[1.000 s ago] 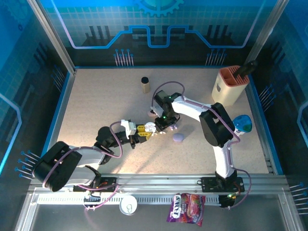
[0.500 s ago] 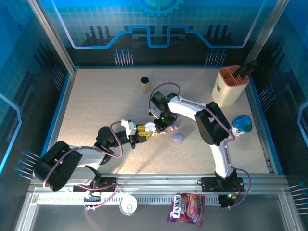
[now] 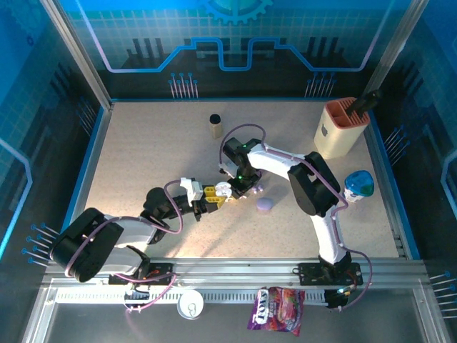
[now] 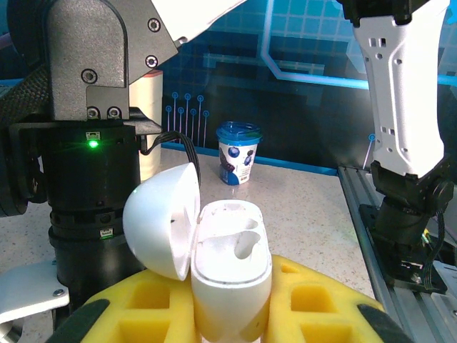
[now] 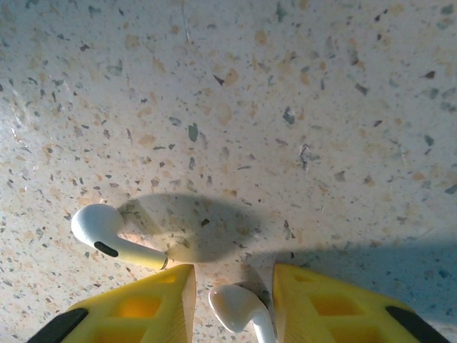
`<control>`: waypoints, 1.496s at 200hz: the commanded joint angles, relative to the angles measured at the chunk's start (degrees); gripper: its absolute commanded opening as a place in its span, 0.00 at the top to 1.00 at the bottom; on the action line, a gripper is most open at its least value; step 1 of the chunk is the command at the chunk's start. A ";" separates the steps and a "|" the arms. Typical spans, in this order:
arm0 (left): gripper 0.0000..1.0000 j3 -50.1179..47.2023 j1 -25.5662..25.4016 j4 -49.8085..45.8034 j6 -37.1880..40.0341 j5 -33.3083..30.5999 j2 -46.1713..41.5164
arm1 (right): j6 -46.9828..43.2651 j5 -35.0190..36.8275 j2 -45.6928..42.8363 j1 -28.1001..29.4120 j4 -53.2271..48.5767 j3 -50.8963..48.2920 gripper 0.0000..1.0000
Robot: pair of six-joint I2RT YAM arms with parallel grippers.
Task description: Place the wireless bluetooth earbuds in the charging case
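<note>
Above the table (image 3: 143,143), in the top view, the left gripper (image 3: 220,193) holds a white charging case (image 3: 224,189) near the middle. The right gripper (image 3: 243,188) is just beside it, down low and pointing at the table. A purple case (image 3: 265,205) lies near them.

In the left wrist view, the left gripper (image 4: 228,289) is pressed tight on the charging case (image 4: 230,275), with a yellow finger (image 4: 153,296) on each side. The lid (image 4: 163,218) is flipped open to one side. The two holes inside look empty. A blue cup (image 4: 238,151) stands far back.

In the right wrist view, the right gripper (image 5: 233,282) has its yellow fingers (image 5: 143,307) spread a little. One white earbud (image 5: 237,307) lies on the table between them. A small gap shows beside the bud, so it is not pinched yet. A second earbud (image 5: 114,236) lies near, outside the fingers.

I think the step now is picking up the first bud. Next the fingers should close softly, lift the bud, carry it to the open case and drop it stem down into a hole. The bud is tiny and smooth, so it could slip out.
</note>
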 commanded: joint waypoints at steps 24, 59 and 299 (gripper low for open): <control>0.86 0.14 -0.33 2.30 0.65 1.43 0.64 | -1.07 -1.66 0.04 1.16 -4.30 -0.16 0.69; 0.86 0.15 -0.31 2.29 0.74 1.60 0.64 | -1.31 -1.92 -0.39 1.26 -4.66 -0.48 0.69; 0.86 0.42 -0.30 2.30 1.01 2.33 1.60 | 7.96 -4.61 1.08 0.27 -3.65 -0.28 0.80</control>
